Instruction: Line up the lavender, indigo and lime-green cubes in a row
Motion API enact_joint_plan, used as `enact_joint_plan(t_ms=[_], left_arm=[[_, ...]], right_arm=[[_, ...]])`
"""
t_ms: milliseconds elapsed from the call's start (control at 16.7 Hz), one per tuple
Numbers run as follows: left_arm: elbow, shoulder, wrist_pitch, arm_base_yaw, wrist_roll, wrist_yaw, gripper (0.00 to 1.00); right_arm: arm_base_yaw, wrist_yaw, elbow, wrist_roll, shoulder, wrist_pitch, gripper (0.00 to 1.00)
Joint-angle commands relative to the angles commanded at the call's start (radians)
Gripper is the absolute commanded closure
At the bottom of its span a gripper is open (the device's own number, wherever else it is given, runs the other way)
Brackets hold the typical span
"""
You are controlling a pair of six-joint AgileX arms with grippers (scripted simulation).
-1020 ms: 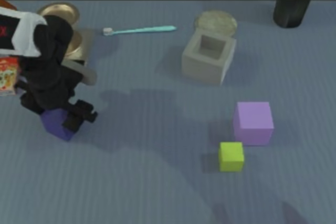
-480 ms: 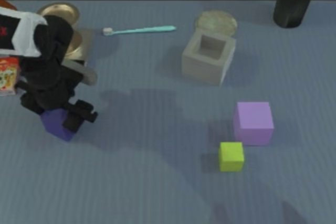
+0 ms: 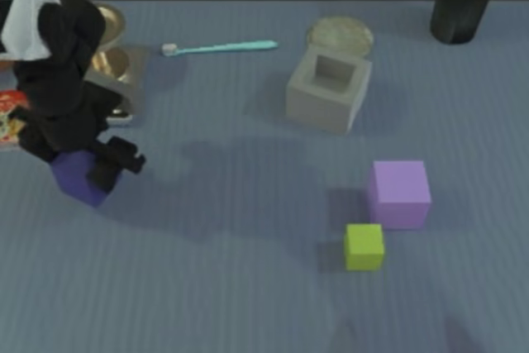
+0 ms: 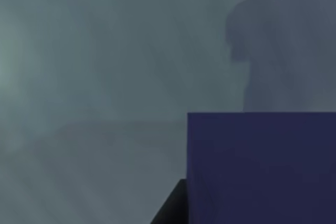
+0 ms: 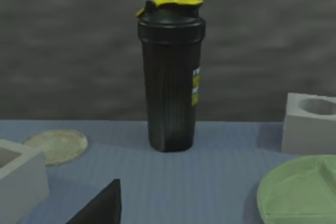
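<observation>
1. My left gripper (image 3: 83, 173) is clamped on the matte dark blue-purple indigo cube (image 3: 73, 178) at the table's left side (its face fills much of the left wrist view (image 4: 262, 169)).
2. The large matte light-purple lavender cube (image 3: 400, 193) sits right of centre, well apart from it.
3. The small yellow-green lime-green cube (image 3: 364, 246) lies just beside the lavender cube's near-left corner.
4. Of my right gripper (image 5: 100, 205) I see only one dark finger in its wrist view; open or closed, I cannot tell.

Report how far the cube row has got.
Done: nothing lined up yet. In hand: the left gripper holds the indigo cube at the table's left. Left: bring it over to the lavender cube and lime-green cube, then straighten all three into a row.
</observation>
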Motion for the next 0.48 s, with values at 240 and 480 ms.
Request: enact_joint_plan(t_ms=[240, 480], left_arm=[[0.049, -0.052, -0.09, 0.005, 0.001, 0.0, 1.0], [0.048, -0.048, -0.088, -0.002, 0.001, -0.001, 1.0]], right_arm=[[0.0, 0.0, 0.0, 0.0, 0.0, 0.0, 0.0], [0.0, 0.0, 0.0, 0.0, 0.0, 0.0, 0.0]])
